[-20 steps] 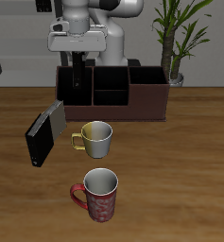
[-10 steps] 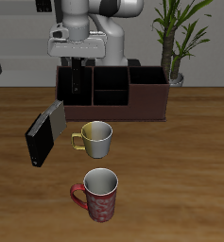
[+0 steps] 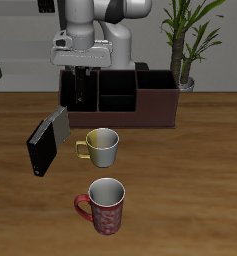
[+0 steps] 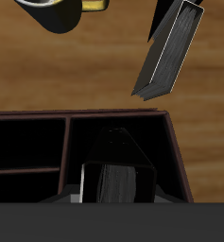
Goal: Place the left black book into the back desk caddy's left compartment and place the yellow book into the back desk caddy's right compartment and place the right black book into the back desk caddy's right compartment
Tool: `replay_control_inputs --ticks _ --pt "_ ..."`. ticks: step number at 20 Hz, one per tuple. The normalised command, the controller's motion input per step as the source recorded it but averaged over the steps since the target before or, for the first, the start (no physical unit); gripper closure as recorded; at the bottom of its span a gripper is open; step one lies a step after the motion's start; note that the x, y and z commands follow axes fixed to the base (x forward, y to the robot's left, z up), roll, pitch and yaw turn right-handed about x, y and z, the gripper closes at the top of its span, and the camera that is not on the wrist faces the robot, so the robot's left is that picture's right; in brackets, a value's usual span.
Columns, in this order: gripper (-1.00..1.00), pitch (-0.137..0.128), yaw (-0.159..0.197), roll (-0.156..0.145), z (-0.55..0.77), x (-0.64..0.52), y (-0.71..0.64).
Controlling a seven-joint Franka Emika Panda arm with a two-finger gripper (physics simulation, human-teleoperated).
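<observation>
The back desk caddy point(image 3: 155, 112) is a long dark reddish-brown box in front of the robot's base. My gripper point(image 3: 83, 72) hangs over the end section taken as its left compartment point(image 3: 70, 92), shut on the left black book point(image 3: 83, 92). The book hangs upright with its lower end down in that black-lined section point(image 4: 85, 142). In the wrist view its top edge point(image 4: 118, 156) sits right under the gripper point(image 4: 116, 189). The right black book point(image 3: 43, 148) leans tilted on the table in front of that caddy end point(image 4: 175, 52). The yellow book is next to it, looking dull grey.
A pale yellow mug point(image 3: 102, 147) stands in front of the caddy, with its rim point(image 4: 52, 11) also in the wrist view. A red patterned mug point(image 3: 106, 205) stands nearer the table's front edge. A potted plant point(image 3: 185, 40) stands behind the caddy's other end.
The gripper with the black book has lowered slightly into the same end section of the caddy. The leaning book and both mugs have not moved.
</observation>
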Motion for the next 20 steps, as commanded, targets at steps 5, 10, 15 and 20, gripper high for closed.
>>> replay_control_inputs --ticks 5,10,15,20 --pt "1.00 0.004 -0.012 -0.013 -0.08 0.01 -0.06" --pt "1.00 0.024 -0.006 -0.025 -0.22 -0.01 -0.09" --pt "1.00 0.005 0.007 0.003 -0.13 -0.05 -0.03" --pt "1.00 0.025 0.022 -0.009 -0.22 0.02 0.02"
